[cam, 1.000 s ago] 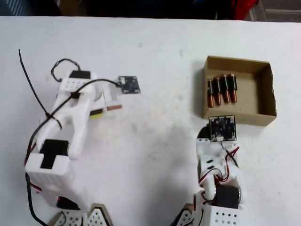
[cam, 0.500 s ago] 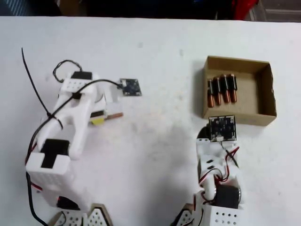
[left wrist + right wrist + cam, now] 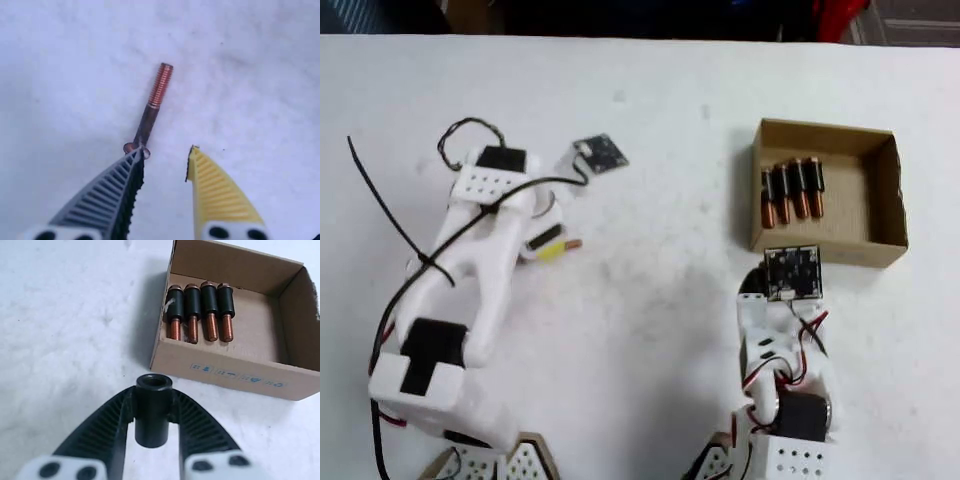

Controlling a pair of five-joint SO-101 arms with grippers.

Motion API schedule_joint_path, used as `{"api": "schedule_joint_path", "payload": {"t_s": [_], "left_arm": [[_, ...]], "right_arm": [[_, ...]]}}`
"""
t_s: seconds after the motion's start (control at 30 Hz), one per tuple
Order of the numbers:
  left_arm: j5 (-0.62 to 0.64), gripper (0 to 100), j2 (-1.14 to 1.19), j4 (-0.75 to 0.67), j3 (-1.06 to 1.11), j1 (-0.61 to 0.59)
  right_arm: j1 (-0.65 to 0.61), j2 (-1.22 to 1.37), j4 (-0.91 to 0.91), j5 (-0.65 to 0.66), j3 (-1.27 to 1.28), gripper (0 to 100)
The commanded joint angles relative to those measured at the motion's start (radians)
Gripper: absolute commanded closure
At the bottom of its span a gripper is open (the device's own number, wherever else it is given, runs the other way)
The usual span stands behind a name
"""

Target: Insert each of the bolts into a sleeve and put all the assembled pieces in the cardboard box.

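A copper bolt (image 3: 152, 102) lies flat on the white table, its threaded end pointing away from my left gripper (image 3: 165, 152). That gripper is open; the grey fingertip (image 3: 131, 160) touches the bolt's head and the yellow finger (image 3: 207, 180) stands apart beside it. From above, the bolt (image 3: 572, 243) pokes out past the left gripper (image 3: 552, 245) at the table's left. My right gripper (image 3: 153, 399) is shut on an upright black sleeve (image 3: 154, 412), just in front of the cardboard box (image 3: 225, 375). Several assembled pieces (image 3: 200, 305) lie side by side in the box.
The cardboard box (image 3: 820, 245) sits at the right of the table, with the right arm (image 3: 780, 340) directly in front of it. Black cables (image 3: 390, 205) trail from the left arm. White tabletop (image 3: 660, 300) lies between the two arms.
The left arm has swung and its wrist has turned; the bolt now lies a little nearer the table's front. The right arm and sleeve have stayed put.
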Motion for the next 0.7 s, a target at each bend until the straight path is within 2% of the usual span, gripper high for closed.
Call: {"api": "schedule_joint_path", "payload": {"t_s": [0.0, 0.1, 0.3, 0.37, 0.47, 0.57, 0.67], "left_arm": [[0.149, 83, -0.053, 0.018, -0.02, 0.012], [0.224, 83, -0.053, 0.014, 0.026, 0.012], [0.229, 84, -0.053, -0.063, 0.13, 0.005], [0.229, 87, -0.053, -0.106, 0.157, -0.007], [0.236, 98, -0.053, -0.137, 0.173, -0.038], [0.238, 95, -0.051, -0.138, 0.178, -0.071], [0.239, 97, -0.05, -0.13, 0.183, -0.099]], "right_arm": [[0.004, -0.01, -0.025, 0.011, -0.012, 98.1], [0.004, -0.01, -0.025, 0.011, -0.012, 98.1], [0.004, -0.01, -0.025, 0.011, -0.012, 98.1], [0.004, -0.01, -0.025, 0.011, -0.008, 98.1], [0.004, -0.01, -0.027, 0.011, -0.005, 98.1], [0.004, -0.01, -0.027, 0.011, -0.005, 98.1], [0.004, -0.01, -0.027, 0.011, -0.005, 98.1]]}}
